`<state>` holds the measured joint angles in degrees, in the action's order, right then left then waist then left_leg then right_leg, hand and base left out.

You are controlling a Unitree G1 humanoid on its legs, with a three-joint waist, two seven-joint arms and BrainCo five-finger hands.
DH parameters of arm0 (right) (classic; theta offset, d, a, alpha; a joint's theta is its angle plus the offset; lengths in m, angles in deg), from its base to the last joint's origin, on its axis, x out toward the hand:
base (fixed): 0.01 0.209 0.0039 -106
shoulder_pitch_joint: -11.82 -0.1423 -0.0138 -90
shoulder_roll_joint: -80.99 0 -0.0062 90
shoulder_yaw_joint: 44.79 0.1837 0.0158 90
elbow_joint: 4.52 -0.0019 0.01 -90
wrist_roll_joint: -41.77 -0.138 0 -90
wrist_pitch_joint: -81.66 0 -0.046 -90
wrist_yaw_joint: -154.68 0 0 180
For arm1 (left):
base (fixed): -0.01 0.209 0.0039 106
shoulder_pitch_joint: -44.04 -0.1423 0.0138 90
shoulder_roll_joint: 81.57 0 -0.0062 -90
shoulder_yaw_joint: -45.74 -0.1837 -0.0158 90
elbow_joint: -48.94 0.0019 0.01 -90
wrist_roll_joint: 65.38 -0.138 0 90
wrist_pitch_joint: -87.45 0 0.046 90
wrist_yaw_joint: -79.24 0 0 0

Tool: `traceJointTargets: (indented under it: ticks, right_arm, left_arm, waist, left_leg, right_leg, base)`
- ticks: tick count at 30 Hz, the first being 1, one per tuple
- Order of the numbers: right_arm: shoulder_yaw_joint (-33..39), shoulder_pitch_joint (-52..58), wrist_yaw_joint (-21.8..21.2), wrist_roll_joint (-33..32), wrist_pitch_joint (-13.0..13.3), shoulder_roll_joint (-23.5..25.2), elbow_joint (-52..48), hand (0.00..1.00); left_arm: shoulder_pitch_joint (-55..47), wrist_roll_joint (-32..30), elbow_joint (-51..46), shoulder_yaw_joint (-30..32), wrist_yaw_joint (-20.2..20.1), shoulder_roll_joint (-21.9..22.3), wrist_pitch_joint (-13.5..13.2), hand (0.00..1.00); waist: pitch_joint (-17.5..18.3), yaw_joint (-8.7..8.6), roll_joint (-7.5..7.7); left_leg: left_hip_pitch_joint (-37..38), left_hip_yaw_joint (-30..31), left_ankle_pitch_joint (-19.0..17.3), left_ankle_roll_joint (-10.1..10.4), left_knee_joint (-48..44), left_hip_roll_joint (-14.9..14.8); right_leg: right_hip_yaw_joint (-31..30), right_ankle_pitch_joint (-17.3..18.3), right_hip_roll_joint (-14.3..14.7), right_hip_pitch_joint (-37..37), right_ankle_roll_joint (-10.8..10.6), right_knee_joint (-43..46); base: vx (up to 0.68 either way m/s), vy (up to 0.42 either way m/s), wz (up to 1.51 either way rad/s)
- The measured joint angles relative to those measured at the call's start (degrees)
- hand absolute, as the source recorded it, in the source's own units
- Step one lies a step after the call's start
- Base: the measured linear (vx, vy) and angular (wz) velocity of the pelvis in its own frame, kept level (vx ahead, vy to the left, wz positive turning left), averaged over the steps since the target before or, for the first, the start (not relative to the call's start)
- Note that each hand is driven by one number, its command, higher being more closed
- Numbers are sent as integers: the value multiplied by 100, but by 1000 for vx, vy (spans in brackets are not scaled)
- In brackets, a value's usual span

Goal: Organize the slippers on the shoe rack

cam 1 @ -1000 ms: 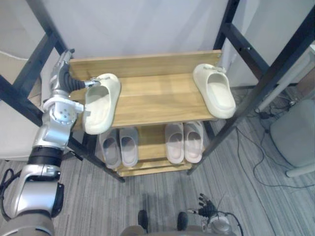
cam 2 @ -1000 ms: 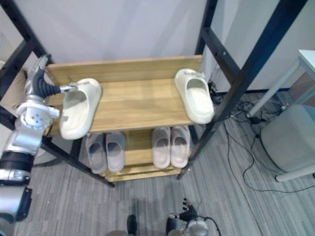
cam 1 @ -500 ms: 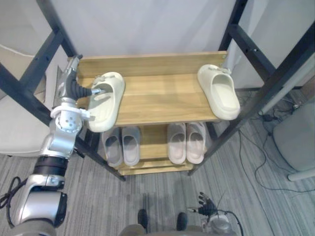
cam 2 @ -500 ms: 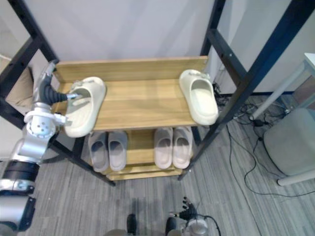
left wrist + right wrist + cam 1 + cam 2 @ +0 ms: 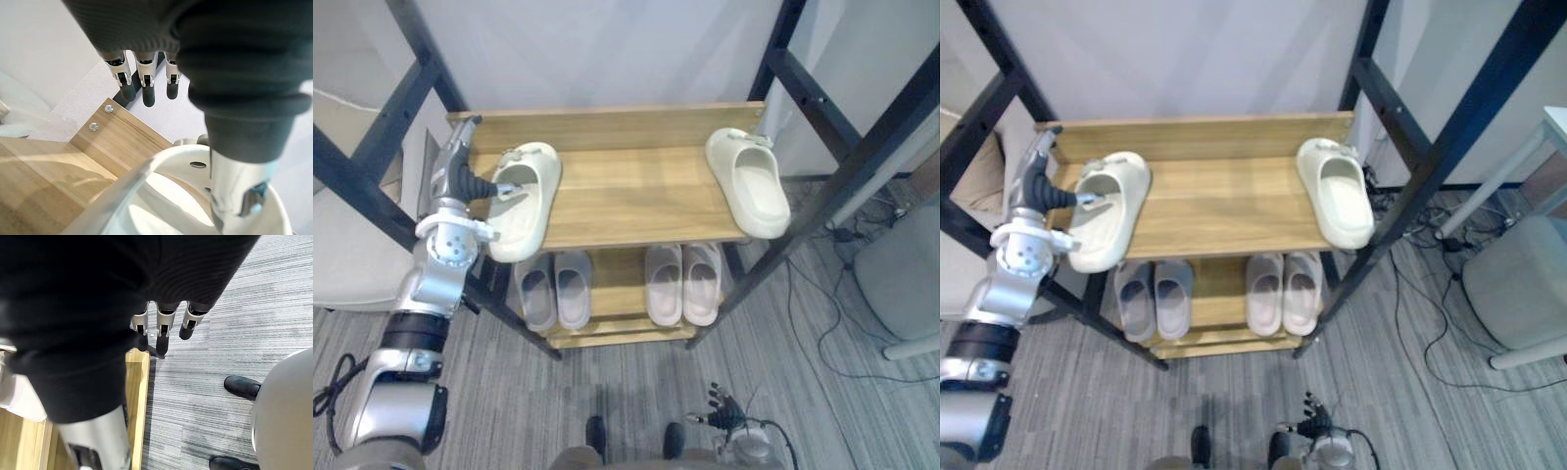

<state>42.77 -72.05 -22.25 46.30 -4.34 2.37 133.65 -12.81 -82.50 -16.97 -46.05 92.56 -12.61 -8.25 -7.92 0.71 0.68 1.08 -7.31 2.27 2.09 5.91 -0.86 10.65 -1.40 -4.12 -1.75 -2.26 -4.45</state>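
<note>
A cream slipper (image 5: pixel 524 201) lies toe-forward on the left end of the rack's wooden top shelf (image 5: pixel 626 196), its front slightly over the edge. My left hand (image 5: pixel 458 176) stands upright just left of it. In the left wrist view its fingers (image 5: pixel 144 78) are straight and clear of the slipper (image 5: pixel 161 196), while the thumb (image 5: pixel 239 196) reaches down onto its strap. The matching cream slipper (image 5: pixel 749 181) lies on the shelf's right end. My right hand (image 5: pixel 722 413) hangs low over the floor, its fingers (image 5: pixel 164 328) straight and holding nothing.
On the lower shelf sit a grey pair (image 5: pixel 553 289) and a pale pink pair (image 5: pixel 683 282). Black frame posts (image 5: pixel 372 186) flank the rack. A beige seat (image 5: pixel 342 255) stands left, a grey stool (image 5: pixel 901 274) right, with cables (image 5: pixel 822 304) on the floor.
The left slipper has hardly moved on the shelf's left end. My left hand has moved slightly down and toward me.
</note>
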Motion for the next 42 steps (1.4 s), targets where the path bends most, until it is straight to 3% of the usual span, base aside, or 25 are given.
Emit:
traceJointTargets:
  ticks: [7, 8, 33, 42]
  right_arm:
    - [12, -1, 10, -2, -12, 9, 9, 0]
    - [12, -7, 12, -2, -12, 12, 9, 0]
    - [0, 71, 2, 5, -120, 145, -241, 0]
    - [-1, 34, 16, 4, -121, 135, -242, 0]
  left_arm:
    - [314, 386, 270, 1, 5, 52, 16, 0]
    - [377, 390, 332, 0, 4, 58, 17, 100]
    - [535, 715, 693, -164, -222, 38, 109, 100]
    - [324, 1048, -174, -537, -95, 801, 96, 100]
  waist:
    - [-5, 1, 10]
    - [-7, 1, 13]
    - [-17, -7, -31]
    - [-19, -83, -75]
  left_leg:
    - [-118, -33, 3, -5, -1, 15]
    - [-121, -41, 3, -5, -1, 16]
    - [-101, -396, 19, -27, -1, 52]
    - [-93, -323, 38, -55, -2, 102]
  right_leg:
    - [-35, -4, -16, 135, -5, 11]
    - [-38, -4, -18, 143, -6, 11]
    - [-362, -216, -57, 253, -57, -60]
    - [-297, -223, -100, 210, -69, -59]
  base:
    - [7, 3, -1]
    - [0, 0, 0]
    - [-13, 14, -7]
    - [0, 12, 3]
